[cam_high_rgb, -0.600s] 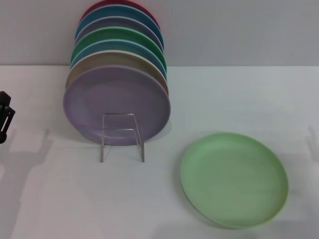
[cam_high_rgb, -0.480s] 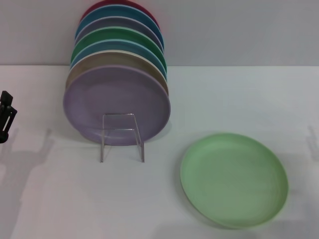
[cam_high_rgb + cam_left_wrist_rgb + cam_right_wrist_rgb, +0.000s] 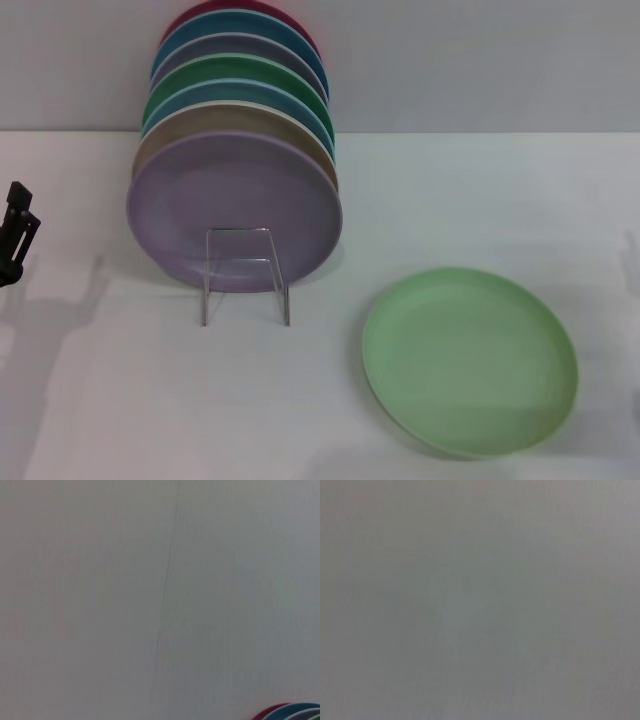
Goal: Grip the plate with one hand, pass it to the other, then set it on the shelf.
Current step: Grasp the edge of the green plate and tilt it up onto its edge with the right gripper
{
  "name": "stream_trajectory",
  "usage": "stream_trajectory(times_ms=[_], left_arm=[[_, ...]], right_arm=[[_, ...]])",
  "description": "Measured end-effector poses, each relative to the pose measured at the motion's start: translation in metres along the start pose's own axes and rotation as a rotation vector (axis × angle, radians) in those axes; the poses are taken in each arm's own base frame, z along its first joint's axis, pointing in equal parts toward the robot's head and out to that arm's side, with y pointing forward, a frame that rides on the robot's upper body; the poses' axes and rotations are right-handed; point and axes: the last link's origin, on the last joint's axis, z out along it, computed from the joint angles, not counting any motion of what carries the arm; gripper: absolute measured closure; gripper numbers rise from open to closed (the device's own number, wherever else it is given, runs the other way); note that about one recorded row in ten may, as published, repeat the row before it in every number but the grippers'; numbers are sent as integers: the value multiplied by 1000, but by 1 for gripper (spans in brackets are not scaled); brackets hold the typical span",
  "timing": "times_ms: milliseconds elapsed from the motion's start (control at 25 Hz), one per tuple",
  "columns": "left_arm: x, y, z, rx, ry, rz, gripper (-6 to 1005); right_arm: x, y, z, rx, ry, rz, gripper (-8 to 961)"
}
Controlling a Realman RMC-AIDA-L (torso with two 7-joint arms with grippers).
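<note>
The plate [image 3: 470, 361] lies flat and untouched on the white surface [image 3: 150, 400], just beside the rack [image 3: 245, 275] with its row of upright plates [image 3: 235, 205]. The left hand [image 3: 17, 233] has crept further in from the edge, well apart from the rack; whether it is spread I cannot tell. The grasp looks not yet begun, the right hand is out of sight, and a plain pale wall [image 3: 480, 60] stands behind.

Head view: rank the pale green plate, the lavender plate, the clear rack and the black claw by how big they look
1. Pale green plate and lavender plate: look alike, and the green one is nearer, so unranked.
2. Clear rack.
3. Left claw, only partly in view at the left edge.
</note>
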Motion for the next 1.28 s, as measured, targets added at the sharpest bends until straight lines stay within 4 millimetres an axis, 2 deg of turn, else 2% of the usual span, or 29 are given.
stream_trajectory(times_ms=[120, 240, 440, 960, 1280], left_arm=[[-1, 2, 6, 1, -8, -8, 155], [-2, 4, 9, 0, -13, -14, 155], [-5, 6, 16, -6, -33, -15, 155], [-8, 4, 23, 0, -58, -7, 155], [-8, 2, 22, 2, -60, -2, 155]], right_arm=[[3, 7, 11, -27, 33, 92, 342], [5, 22, 21, -87, 69, 196, 342], [3, 42, 30, -180, 116, 354, 342], [-9, 41, 45, -331, 383, 527, 343], [-28, 48, 52, -444, 593, 481, 343]])
